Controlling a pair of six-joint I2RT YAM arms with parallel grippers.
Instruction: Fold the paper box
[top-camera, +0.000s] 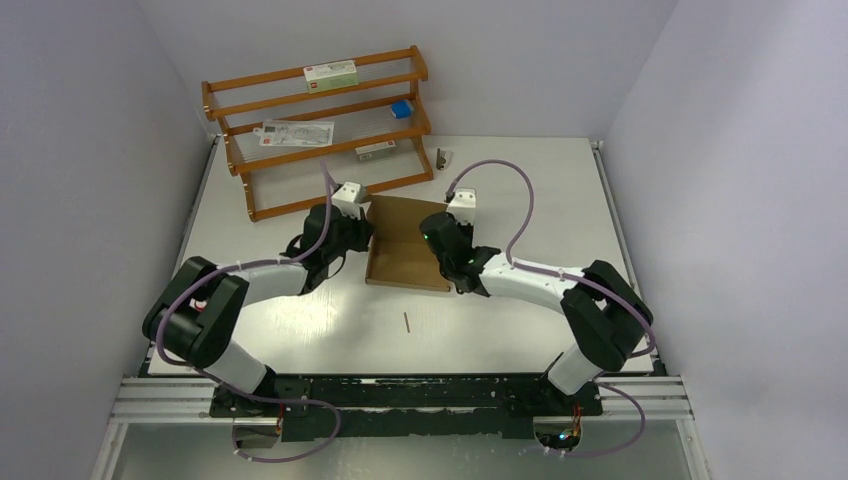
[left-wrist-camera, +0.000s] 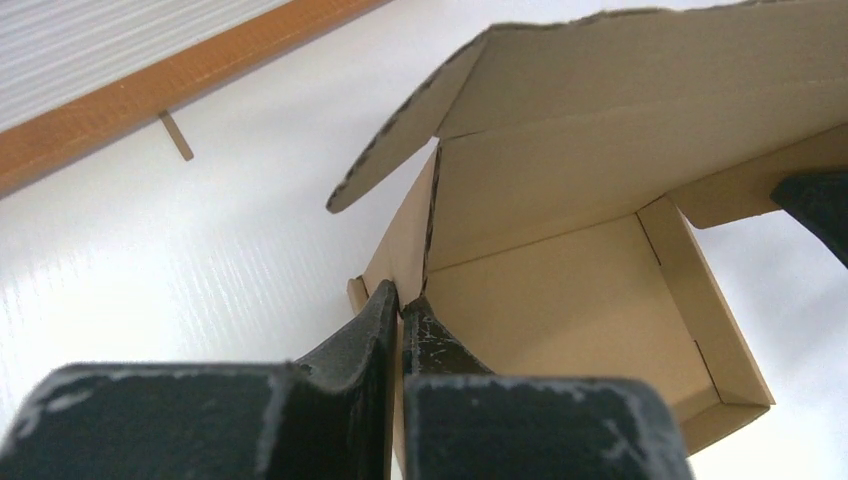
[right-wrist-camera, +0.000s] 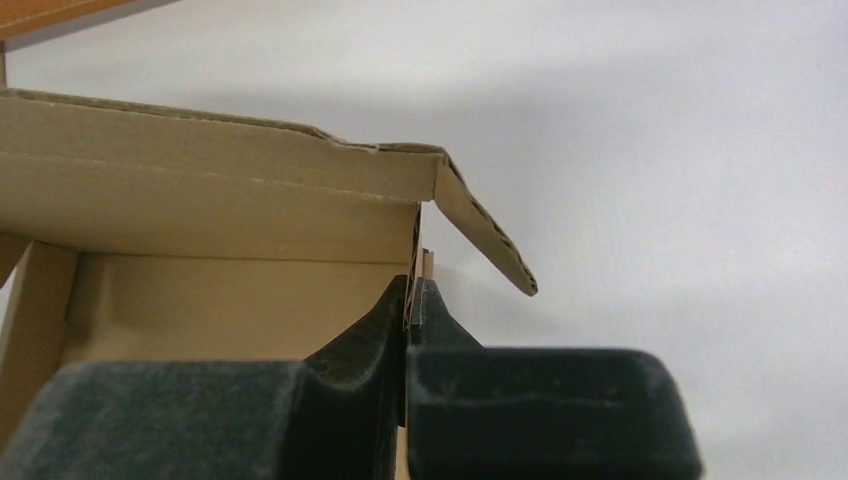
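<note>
The paper box (top-camera: 403, 240) is plain brown cardboard, half formed, in the middle of the white table between my two arms. Its lid panel stands up at the far side with a side flap hanging off each end. My left gripper (top-camera: 362, 238) is shut on the box's left side wall; in the left wrist view the gripper (left-wrist-camera: 402, 305) pinches that wall near the back corner, with the box floor (left-wrist-camera: 580, 320) to the right. My right gripper (top-camera: 445, 245) is shut on the right side wall; in the right wrist view the gripper (right-wrist-camera: 410, 295) clamps the wall edge below the lid (right-wrist-camera: 220, 170).
A wooden rack (top-camera: 320, 125) stands at the back left, holding a white red-labelled carton (top-camera: 330, 73), a tiny blue box (top-camera: 402, 108) and papers. A small dark object (top-camera: 441, 158) lies behind the box. A thin stick (top-camera: 406, 321) lies in front of it.
</note>
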